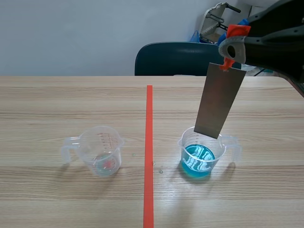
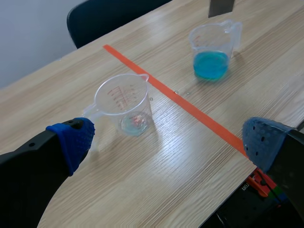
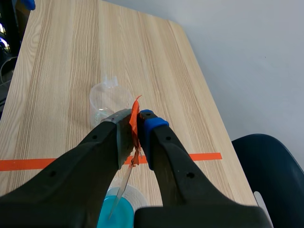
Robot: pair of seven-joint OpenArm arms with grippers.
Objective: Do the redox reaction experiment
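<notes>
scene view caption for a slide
Right gripper holds a metal strip by its orange tab over the cup of blue liquid; a near-empty cup stands across the tape.

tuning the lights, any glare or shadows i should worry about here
scene view: white glare patches on the liquid, faint soft shadows by the clear cup and blue cup, plate evenly grey; left wrist view: liquid reads flat blue, no glare; right wrist view: only small glints on the clear cup.
</notes>
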